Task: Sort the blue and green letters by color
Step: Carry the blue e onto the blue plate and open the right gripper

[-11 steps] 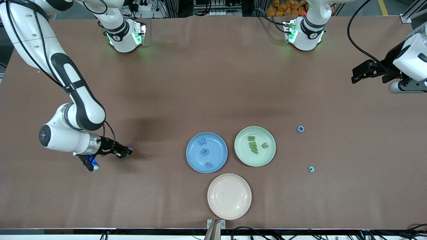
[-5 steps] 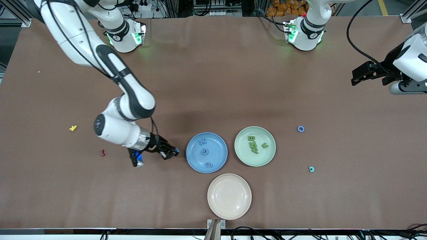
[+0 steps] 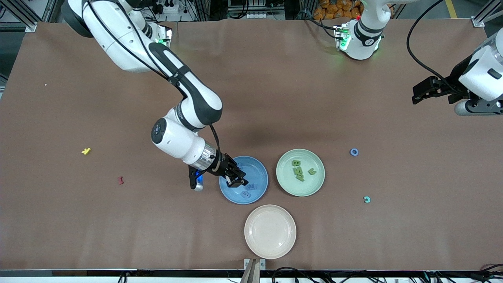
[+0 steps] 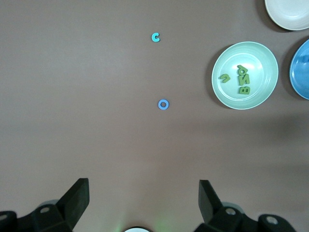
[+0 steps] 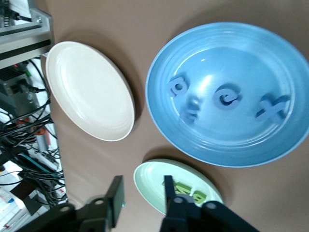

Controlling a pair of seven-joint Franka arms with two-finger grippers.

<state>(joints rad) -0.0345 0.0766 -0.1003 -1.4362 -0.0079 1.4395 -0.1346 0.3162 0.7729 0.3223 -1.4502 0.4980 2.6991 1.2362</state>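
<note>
Right claw (image 3: 238,181) poised over the blue plate (image 3: 259,169), its fingers (image 5: 116,193) parted with a clear gap between them and nothing gripped; in the right wrist view four blue letters (image 5: 223,96) lie in this plate, one of them blurred, an x-shaped one nearest the rim; in the front view the claw covers part of the plate and only three of these letters show (image 3: 246,194), the x-shaped one partly.

Green plate (image 3: 300,172) just beside the blue plate, toward the left arm's end of the table; a cluster of green letters (image 3: 298,169) lies in it, with a separate curved green letter (image 3: 312,171) close by on the same plate; the left wrist view shows the same group (image 4: 242,79).

Cream plate (image 3: 270,231) nearer to the front camera than both coloured plates, holding nothing.

Loose pieces on the table (image 3: 251,98): a blue ring letter (image 3: 354,152) and a teal letter C (image 3: 367,199), both toward the left arm's end, the C nearer to the front camera; a yellow letter (image 3: 86,151) and a dark red letter (image 3: 121,180) toward the right arm's end.

Left claw (image 3: 417,93) waiting above the table edge at the left arm's end, well apart from the plates, its fingers (image 4: 77,198) spread wide and empty.
</note>
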